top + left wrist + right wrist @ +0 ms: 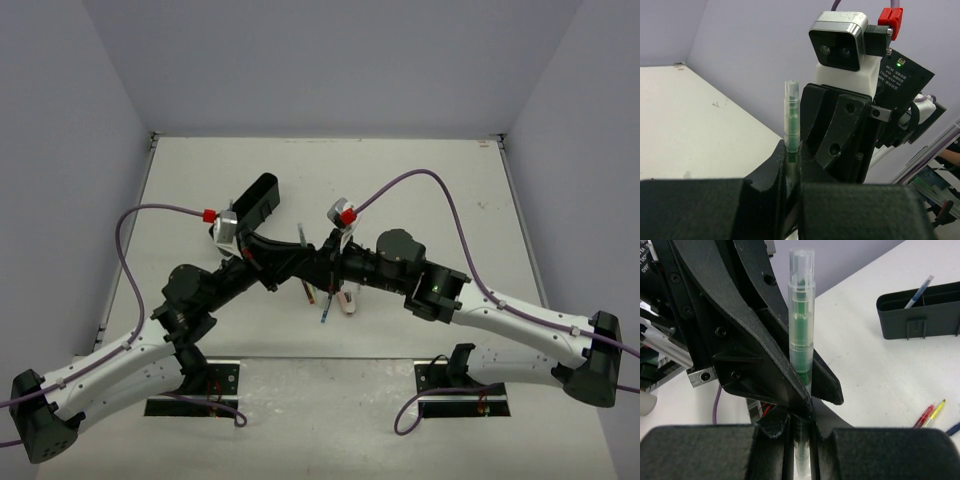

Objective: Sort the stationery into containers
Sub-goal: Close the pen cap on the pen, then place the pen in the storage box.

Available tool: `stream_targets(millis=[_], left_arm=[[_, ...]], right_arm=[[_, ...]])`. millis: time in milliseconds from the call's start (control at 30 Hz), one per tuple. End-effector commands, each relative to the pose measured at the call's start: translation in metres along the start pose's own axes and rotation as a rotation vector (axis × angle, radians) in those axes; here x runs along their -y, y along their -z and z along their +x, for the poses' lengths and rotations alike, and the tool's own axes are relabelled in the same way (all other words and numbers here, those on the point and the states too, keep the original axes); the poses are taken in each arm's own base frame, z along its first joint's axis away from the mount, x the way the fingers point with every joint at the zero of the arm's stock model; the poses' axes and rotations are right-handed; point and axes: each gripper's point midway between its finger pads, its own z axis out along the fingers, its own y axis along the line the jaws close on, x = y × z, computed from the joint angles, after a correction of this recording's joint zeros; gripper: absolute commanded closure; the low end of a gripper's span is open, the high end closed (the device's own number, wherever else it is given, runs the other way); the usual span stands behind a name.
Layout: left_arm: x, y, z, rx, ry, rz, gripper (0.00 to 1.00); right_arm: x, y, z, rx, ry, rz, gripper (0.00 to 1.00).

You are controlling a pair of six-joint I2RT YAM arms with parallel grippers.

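A clear pen with a green core [801,315] stands upright between both grippers above the middle of the table. My left gripper [792,152] is shut on it, the pen [791,115] rising from its jaws. My right gripper [800,427] holds the same pen lower down, its jaws close on both sides. In the top view the two grippers meet [305,262] with the pen [302,236] sticking out. The black organiser tray [256,204] lies behind the left gripper and holds a blue pen [919,292]. Loose pens [328,303] and a pinkish stapler lie under the right gripper.
Red and yellow pens [930,414] and the tip of a blue one [954,429] lie on the white table [430,190] near the tray [920,315]. Purple cables [430,180] arc over both arms. Grey walls close in the table's far and side edges.
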Motion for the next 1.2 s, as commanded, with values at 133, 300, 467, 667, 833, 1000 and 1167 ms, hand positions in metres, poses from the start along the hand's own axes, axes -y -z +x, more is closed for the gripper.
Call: stream_targets(millis=[133, 300, 467, 667, 833, 1000, 1167], left_arm=[[0.011, -0.002, -0.019, 0.007, -0.08, 0.006, 0.32], [0.013, -0.005, -0.036, 0.017, -0.115, -0.039, 0.13], [0.025, -0.009, -0.051, 0.02, -0.156, -0.026, 0.36], [0.032, -0.013, -0.051, -0.008, -0.173, 0.009, 0.48], [0.024, -0.017, -0.047, -0.024, -0.176, -0.02, 0.6], [0.026, -0.018, -0.046, -0.026, -0.172, -0.008, 0.75], [0.031, -0.017, -0.042, -0.038, -0.169, 0.025, 0.77]], right_arm=[[-0.028, 0.011, -0.038, 0.1, 0.049, -0.098, 1.0], [-0.028, 0.011, -0.023, 0.052, 0.054, -0.117, 1.0], [-0.025, 0.014, -0.01, 0.026, 0.058, -0.122, 1.0], [-0.028, 0.018, -0.006, 0.005, 0.056, -0.137, 1.0], [-0.031, 0.022, -0.006, 0.008, 0.057, -0.152, 1.0], [-0.034, 0.023, -0.008, 0.001, 0.06, -0.158, 1.0], [-0.035, 0.025, -0.013, 0.01, 0.065, -0.157, 1.0]])
